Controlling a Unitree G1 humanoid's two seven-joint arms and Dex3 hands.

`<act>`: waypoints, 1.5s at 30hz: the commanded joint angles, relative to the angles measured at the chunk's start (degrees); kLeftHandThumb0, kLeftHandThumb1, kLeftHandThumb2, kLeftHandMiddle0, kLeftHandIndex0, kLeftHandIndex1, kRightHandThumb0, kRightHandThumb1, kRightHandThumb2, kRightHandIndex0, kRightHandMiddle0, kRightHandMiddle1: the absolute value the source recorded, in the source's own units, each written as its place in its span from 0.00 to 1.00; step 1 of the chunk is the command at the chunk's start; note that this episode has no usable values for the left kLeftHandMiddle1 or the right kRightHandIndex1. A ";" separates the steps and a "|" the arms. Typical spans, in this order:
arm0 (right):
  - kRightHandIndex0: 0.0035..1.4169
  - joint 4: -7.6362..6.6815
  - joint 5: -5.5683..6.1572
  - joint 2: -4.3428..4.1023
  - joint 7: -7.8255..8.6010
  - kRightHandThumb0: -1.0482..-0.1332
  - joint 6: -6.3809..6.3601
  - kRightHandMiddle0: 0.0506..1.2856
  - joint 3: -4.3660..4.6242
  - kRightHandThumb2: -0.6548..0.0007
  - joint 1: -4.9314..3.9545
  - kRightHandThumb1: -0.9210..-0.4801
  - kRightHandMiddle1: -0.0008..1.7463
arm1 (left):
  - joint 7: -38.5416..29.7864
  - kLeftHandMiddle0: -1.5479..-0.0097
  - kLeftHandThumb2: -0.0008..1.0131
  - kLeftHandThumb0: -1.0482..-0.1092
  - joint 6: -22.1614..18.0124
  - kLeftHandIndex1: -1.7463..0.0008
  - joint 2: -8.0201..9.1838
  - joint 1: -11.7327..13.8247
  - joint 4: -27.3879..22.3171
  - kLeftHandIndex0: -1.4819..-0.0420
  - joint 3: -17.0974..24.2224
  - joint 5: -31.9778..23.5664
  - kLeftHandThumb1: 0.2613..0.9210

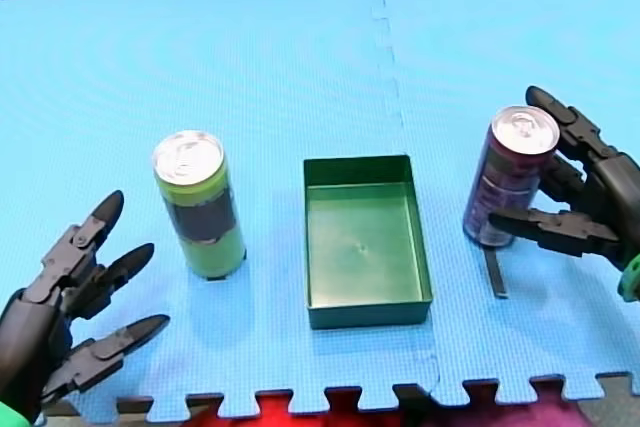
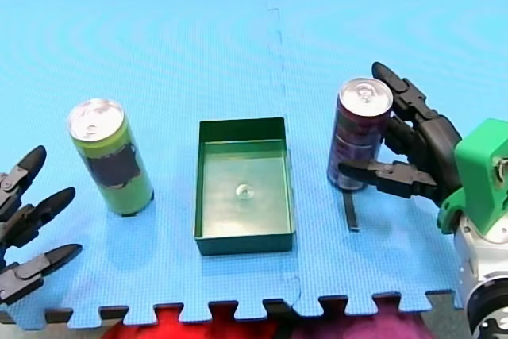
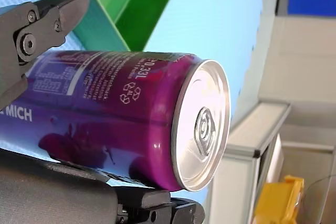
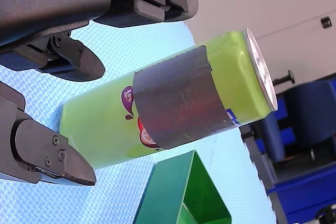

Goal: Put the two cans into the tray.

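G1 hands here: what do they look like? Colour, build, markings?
Both are matte black, three-fingered, with jointed segments and tapered, pointed tips. The left hand, open at the near left corner of the mat, matches the right hand, which is open beside the purple can. The finger joints carry socket screws. A bright green housing sits at the right wrist.

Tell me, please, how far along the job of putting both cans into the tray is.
Nothing is done yet: the tray holds no can. In hand: nothing; the right hand is open beside the purple can, right of the tray. Left to do: both cans; the green can stands untouched left of the tray, with the left hand open beside it.
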 commanded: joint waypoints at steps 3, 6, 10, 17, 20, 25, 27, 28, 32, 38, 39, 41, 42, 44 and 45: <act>0.18 0.23 -0.46 -0.39 -0.61 0.16 -0.08 0.08 -0.06 1.00 -0.78 0.59 0.00 | -0.12 0.67 0.00 0.00 0.70 1.00 0.39 0.45 -0.88 0.86 0.12 -0.38 0.84; 0.18 0.31 -0.68 -0.32 -0.80 0.16 0.09 0.08 -0.07 1.00 -1.11 0.59 0.00 | -0.15 0.67 0.00 0.00 1.08 1.00 0.40 0.66 -1.33 0.86 0.14 -0.50 0.84; 0.18 0.34 -0.83 -0.31 -0.81 0.16 0.23 0.08 -0.06 1.00 -1.41 0.59 0.00 | 0.01 0.67 0.00 0.00 1.29 1.00 0.31 0.94 -1.92 0.86 0.11 -0.45 0.84; 0.18 0.43 -1.15 -0.44 -0.59 0.17 0.33 0.07 0.05 1.00 -1.52 0.58 0.00 | -0.11 0.67 0.00 0.00 1.85 1.00 0.27 1.57 -3.20 0.86 0.09 -0.68 0.85; 0.17 0.55 -1.28 -0.43 -0.67 0.17 0.55 0.07 0.02 1.00 -1.65 0.58 0.00 | -0.12 0.67 0.00 0.00 2.02 1.00 0.29 1.81 -3.68 0.86 0.08 -0.67 0.85; 0.17 0.69 -1.49 -0.42 -0.90 0.17 0.89 0.07 -0.03 1.00 -1.99 0.59 0.00 | 0.09 0.67 0.00 0.00 2.03 1.00 0.16 2.10 -4.05 0.86 0.02 -0.43 0.86; 0.17 0.71 -1.55 -0.45 -0.88 0.18 0.96 0.07 -0.06 1.00 -2.05 0.59 0.00 | 0.24 0.67 0.00 0.00 2.03 1.00 0.13 2.24 -4.21 0.86 0.01 -0.30 0.86; 0.17 0.71 -1.58 -0.45 -0.87 0.18 0.98 0.07 -0.06 1.00 -2.07 0.59 0.00 | 0.35 0.67 0.00 0.00 2.05 1.00 0.10 2.31 -4.30 0.86 0.00 -0.23 0.86; 0.17 0.77 -1.76 -0.14 -1.05 0.19 1.04 0.07 0.03 1.00 -2.00 0.59 0.00 | 0.83 0.67 0.01 0.00 2.22 1.00 0.02 2.52 -4.51 0.86 -0.06 0.09 0.86; 0.18 0.76 -1.47 0.55 -0.75 0.19 2.02 0.07 -0.11 1.00 -2.05 0.60 0.00 | 1.16 0.67 0.01 0.00 2.56 1.00 -0.07 2.72 -4.76 0.86 -0.03 0.09 0.87; 0.18 0.75 -1.47 0.62 -0.69 0.19 2.22 0.07 -0.10 1.00 -2.08 0.61 0.00 | 1.20 0.67 0.01 0.00 2.59 1.00 -0.08 2.75 -4.79 0.86 -0.01 0.07 0.87; 0.18 0.76 -1.52 0.70 -0.64 0.19 2.59 0.07 -0.08 1.00 -2.18 0.62 0.00 | 1.24 0.67 0.01 0.00 2.59 1.00 -0.10 2.76 -4.78 0.86 0.04 0.01 0.87; 0.18 0.79 -1.56 0.75 -0.67 0.19 2.86 0.07 -0.06 1.00 -2.26 0.62 0.00 | 1.24 0.68 0.01 0.00 2.52 1.00 -0.11 2.74 -4.70 0.86 0.06 -0.02 0.87; 0.18 0.84 -1.58 0.81 -0.73 0.20 3.41 0.07 -0.06 1.00 -2.40 0.63 0.00 | 1.25 0.68 0.01 0.00 2.33 1.00 -0.13 2.66 -4.53 0.86 0.12 -0.07 0.88; 0.18 0.88 -1.56 0.83 -0.76 0.20 3.78 0.07 -0.08 1.00 -2.47 0.63 0.00 | 1.27 0.68 0.01 0.00 2.09 1.00 -0.16 2.64 -4.41 0.86 0.16 -0.07 0.88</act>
